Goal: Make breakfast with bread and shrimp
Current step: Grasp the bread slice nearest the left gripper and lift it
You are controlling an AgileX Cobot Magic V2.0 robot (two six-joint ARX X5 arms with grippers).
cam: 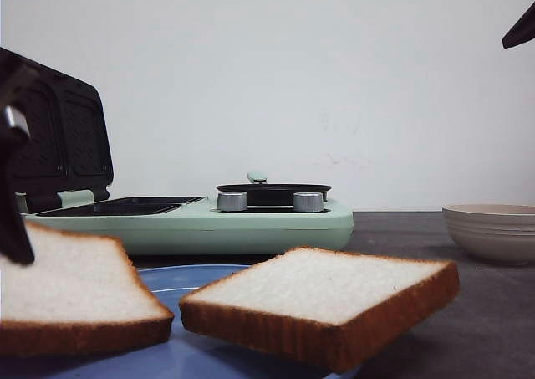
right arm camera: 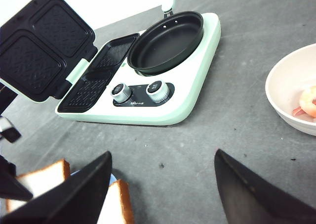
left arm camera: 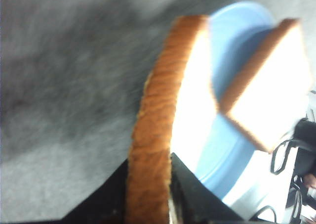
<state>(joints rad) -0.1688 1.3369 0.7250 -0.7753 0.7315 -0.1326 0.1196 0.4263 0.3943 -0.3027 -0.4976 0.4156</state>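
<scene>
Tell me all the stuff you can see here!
bread: two, white with brown crust; one flat on the plate, one pinched in the left hand
plate: one, blue, under the bread
cooker: one, pale green, behind the plate, lid up
pan: one, black, sitting on the cooker
knobs: two, silver, on the cooker's front
bowl: one, cream, right of the cooker
shrimp: pink, in the bowl, count unclear
table: one, grey
left hand: black, shut on bread
right hand: black, open, holds nothing
</scene>
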